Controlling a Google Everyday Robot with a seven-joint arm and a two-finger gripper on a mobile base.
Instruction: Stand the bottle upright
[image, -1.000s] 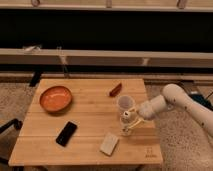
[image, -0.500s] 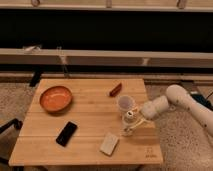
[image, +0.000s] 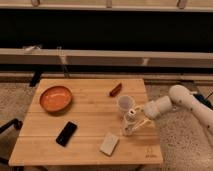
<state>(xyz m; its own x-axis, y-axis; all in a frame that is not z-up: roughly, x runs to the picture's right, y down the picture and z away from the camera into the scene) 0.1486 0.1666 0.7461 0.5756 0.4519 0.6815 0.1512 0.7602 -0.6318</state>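
We see a wooden table with the white arm reaching in from the right. On the table lie an orange bowl at the left, a black phone and a white block toward the front. The cup stands right of centre. The bottle stands upright just in front of the cup, cap up. The gripper is closed around the bottle's lower body.

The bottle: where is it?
Camera view: the bottle is at the table's right side, just in front of the cup, with the gripper at it.
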